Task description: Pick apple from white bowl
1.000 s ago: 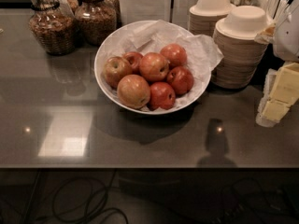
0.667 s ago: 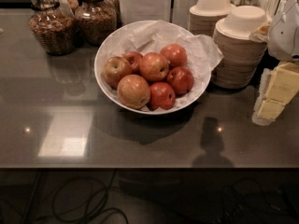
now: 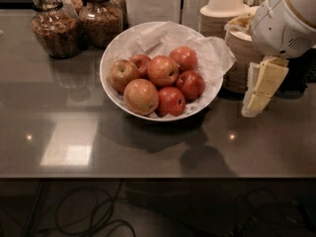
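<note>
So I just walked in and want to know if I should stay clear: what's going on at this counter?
A robot arm is set to take an apple from the white bowl. Its end effector hangs to the right of the bowl, apart from it, in front of the stacked tan bowls. Several apples lie in the bowl on crumpled paper. The large red-orange apple sits in the middle, not yet picked.

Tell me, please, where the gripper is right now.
In the camera view, the gripper hangs at the right, just right of the white bowl, in front of the stacked bowls.
</note>
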Robot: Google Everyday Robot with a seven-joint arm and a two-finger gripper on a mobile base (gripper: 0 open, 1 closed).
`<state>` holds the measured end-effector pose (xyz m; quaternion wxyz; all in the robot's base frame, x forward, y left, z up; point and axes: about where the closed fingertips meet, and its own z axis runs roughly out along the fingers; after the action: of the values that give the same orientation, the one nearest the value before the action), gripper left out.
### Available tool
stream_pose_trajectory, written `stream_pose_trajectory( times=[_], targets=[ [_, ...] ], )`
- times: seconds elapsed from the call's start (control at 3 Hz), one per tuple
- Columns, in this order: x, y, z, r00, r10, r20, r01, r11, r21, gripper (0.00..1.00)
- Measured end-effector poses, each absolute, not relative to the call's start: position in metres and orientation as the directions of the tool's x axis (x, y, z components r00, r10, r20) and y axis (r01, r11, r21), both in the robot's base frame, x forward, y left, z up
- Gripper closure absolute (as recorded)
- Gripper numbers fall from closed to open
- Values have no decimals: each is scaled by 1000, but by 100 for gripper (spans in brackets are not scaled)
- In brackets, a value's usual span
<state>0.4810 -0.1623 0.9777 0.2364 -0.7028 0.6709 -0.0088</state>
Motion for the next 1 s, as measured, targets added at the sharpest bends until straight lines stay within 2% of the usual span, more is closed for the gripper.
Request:
stream_pose_trajectory(
  times=[0.67,1.0],
  targets=[
    [481,-160,979,128,-945,-300,-935,-14,-354,0],
    [506,-144,970,168,-875,-453,-931,9,-364,0]
  ],
)
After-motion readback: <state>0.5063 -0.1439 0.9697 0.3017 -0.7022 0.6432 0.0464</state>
